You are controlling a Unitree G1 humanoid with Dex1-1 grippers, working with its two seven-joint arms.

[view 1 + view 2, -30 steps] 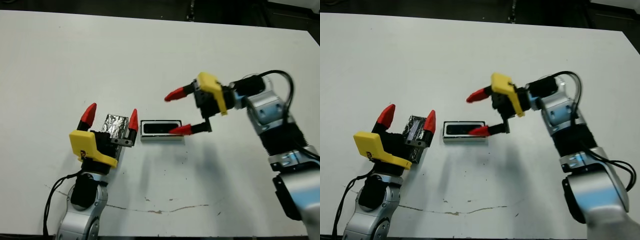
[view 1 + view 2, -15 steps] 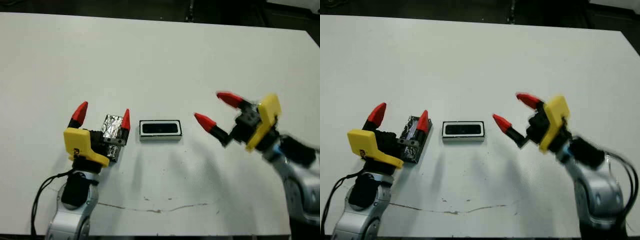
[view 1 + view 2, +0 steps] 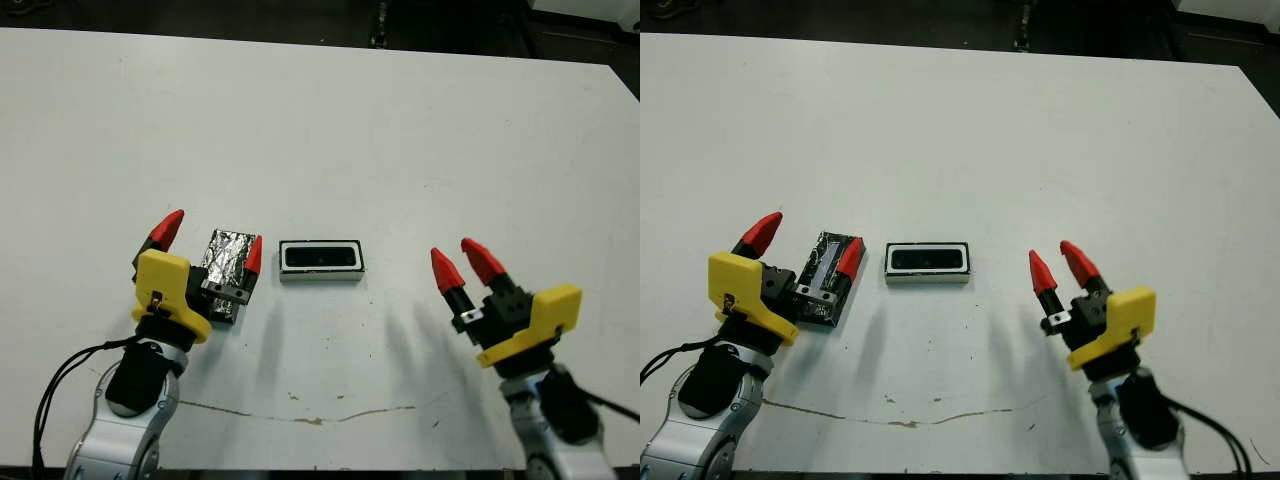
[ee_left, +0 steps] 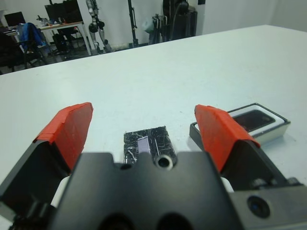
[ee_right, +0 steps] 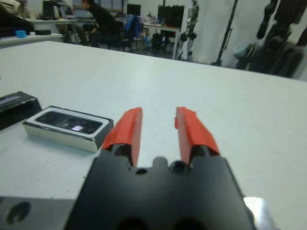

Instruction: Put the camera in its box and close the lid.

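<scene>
Writing: you have no brand, label or lettering that can be read on any of the things; the lid shows only a pale stripe.
Camera: your camera (image 3: 321,257) lies flat inside the box (image 3: 321,275), a glossy black bar filling the white-walled tray near the middle of the desk (image 3: 330,120).
Box: it sits open, long side running left to right, nothing covering it.
Lid: the speckled lid (image 3: 226,262) lies flat on the desk just to the left of the box, apart from it, not yet placed on top.
Left hand: your left hand (image 3: 209,244) hovers over the lid with its fingers spread wide apart, one red tip on each side of the lid; in the left wrist view the lid (image 4: 146,144) shows between the two fingers (image 4: 69,129), nothing clamped.
Right hand: your right hand (image 3: 457,267) sits well to the right of the box, fingers drawn close with a narrow gap between them, holding nothing.
Change: a second ago your right hand was over the box with its fingers wide; it has since pulled back toward you and nearly closed. Your left hand has stayed over the lid.
</scene>
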